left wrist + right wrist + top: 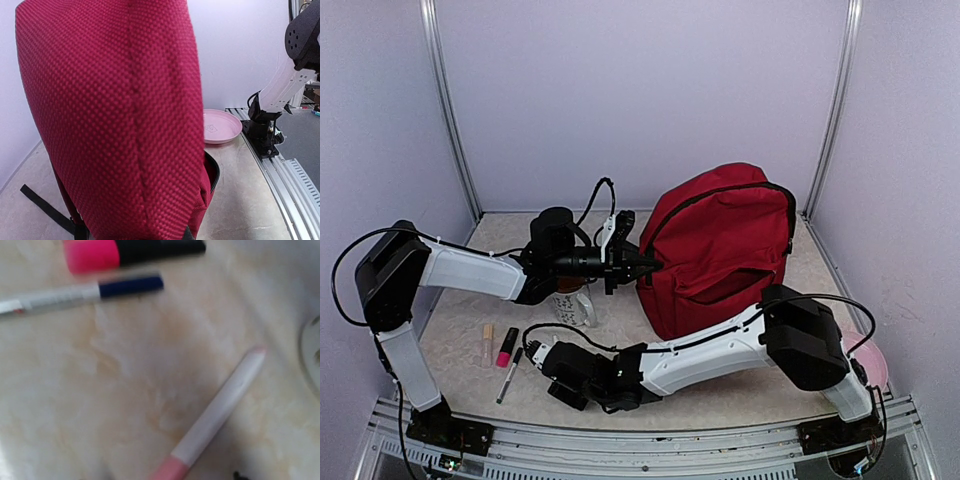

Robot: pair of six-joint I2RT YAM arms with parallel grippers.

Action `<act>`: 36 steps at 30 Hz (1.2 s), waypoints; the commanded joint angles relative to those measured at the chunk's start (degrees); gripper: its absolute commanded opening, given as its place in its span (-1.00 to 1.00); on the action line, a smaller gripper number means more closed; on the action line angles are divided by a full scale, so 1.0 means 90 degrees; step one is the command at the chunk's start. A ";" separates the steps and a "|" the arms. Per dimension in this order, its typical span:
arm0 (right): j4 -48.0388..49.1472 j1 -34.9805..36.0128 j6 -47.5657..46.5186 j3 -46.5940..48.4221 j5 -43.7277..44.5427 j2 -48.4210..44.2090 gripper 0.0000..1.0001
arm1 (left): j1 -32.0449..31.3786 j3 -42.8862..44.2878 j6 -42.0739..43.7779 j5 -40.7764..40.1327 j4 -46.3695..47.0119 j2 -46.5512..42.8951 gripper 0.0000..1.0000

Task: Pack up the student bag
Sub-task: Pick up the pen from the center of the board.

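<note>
The student bag (720, 250) is a big dark red backpack standing upright at the middle right; its fabric (115, 125) fills the left wrist view. My left gripper (642, 265) tapers to a point at the bag's left edge and seems shut on the fabric; its fingers are hidden in its own view. My right gripper (542, 356) hangs low over the table beside the pens. Its fingers do not show in its own view and it holds nothing. A white pen with a pink end (220, 415) lies right under it.
A pink-and-black highlighter (507, 347) (130, 250), a white pen with a blue cap (510, 373) (80, 292) and a pale tube (487, 343) lie at front left. A white patterned mug stands below the left gripper. A pink plate (217, 126) sits at the right.
</note>
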 commanded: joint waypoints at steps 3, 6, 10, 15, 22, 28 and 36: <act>-0.0507 -0.0346 0.0744 0.0251 -0.0154 0.0393 0.28 | -0.0008 0.0135 0.0156 0.0150 -0.0105 -0.0101 -1.00; -0.0572 -0.0457 0.0681 0.0537 -0.0318 0.0538 0.19 | -0.0019 0.0104 0.0186 0.0146 -0.0096 -0.0110 -1.00; -0.0657 -0.0483 0.0735 0.0523 -0.0748 0.0627 0.12 | -0.0019 0.0084 0.0196 0.0133 -0.0087 -0.0129 -1.00; -0.0874 -0.0581 0.1030 0.0564 -0.1161 0.0708 -0.23 | -0.0019 0.0043 0.0199 0.0145 -0.0047 -0.0139 -1.00; -0.1115 -0.0582 0.1522 -0.0051 -0.1178 0.0358 -0.69 | -0.0019 0.0035 0.0186 0.0162 -0.0018 -0.0136 -1.00; -0.1438 -0.0585 0.1711 -0.0519 -0.0914 -0.0062 -0.79 | -0.0024 0.0016 0.0176 0.0155 0.0021 -0.0143 -1.00; -0.2242 -0.0494 0.1790 -0.2504 -0.1553 -0.1635 -0.83 | -0.0019 0.0015 0.0167 0.0159 0.0019 -0.0143 -1.00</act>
